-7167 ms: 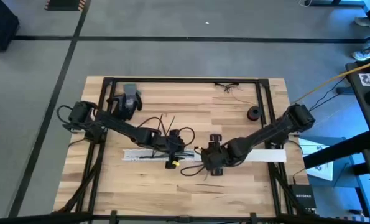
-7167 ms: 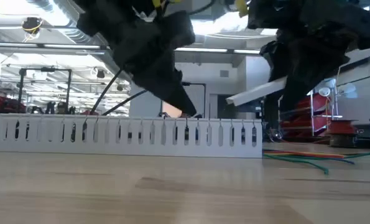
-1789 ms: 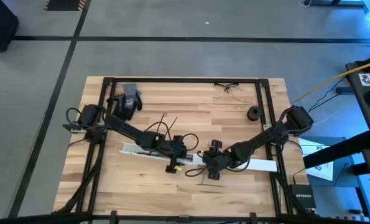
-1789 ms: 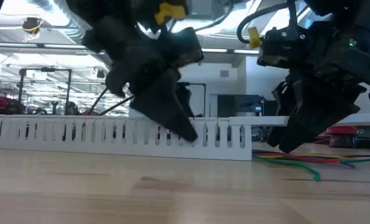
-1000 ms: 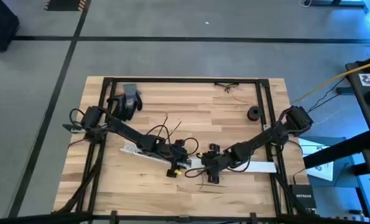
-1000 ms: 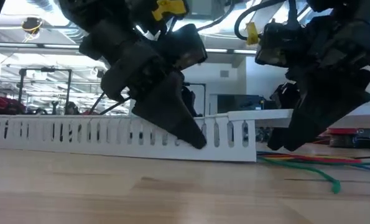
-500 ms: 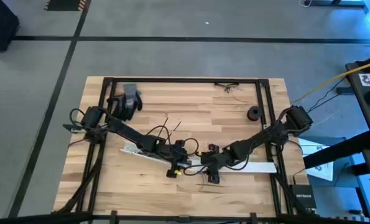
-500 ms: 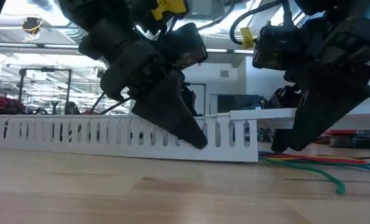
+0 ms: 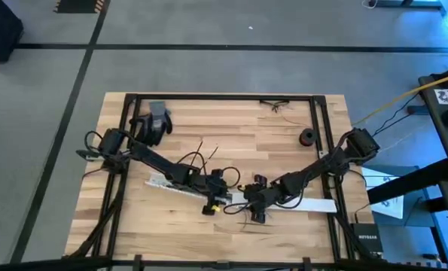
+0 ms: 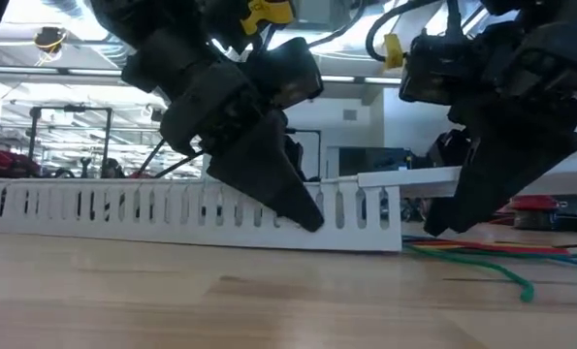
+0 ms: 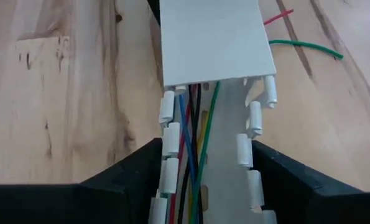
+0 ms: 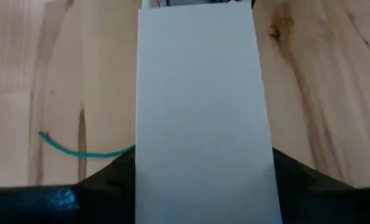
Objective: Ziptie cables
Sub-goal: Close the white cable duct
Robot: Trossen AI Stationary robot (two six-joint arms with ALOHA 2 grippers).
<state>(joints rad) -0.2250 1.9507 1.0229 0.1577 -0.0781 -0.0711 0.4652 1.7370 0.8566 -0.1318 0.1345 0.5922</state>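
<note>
Both claws and the slotted channel (image 10: 123,208) sit closer to the desk's (image 9: 284,143) front edge than in the earliest frame. The channel has swung so that it now runs at a slant. Over the last half second almost nothing has shifted.

- Left claw (image 10: 303,211): down on the channel partway along it, one finger on each outer wall, clenched on the channel.
- Cables (image 11: 194,143): a thin bunch of blue, red, black, yellow and green strands lying lengthwise inside the channel, against one slotted wall. They pass straight between the left claw's fingers and run on under the white cover (image 12: 200,93).
- Right claw (image 10: 441,225): just past the channel's open stretch, facing the left claw, grasping the flat white cover by its two long edges. In the low view the cover's near end sits at the top of the channel's wall.
- Loose green wire (image 11: 306,45): outside the channel, on the bare desk beside its covered stretch, clear of both claws. A red strand end shows near it.
</note>
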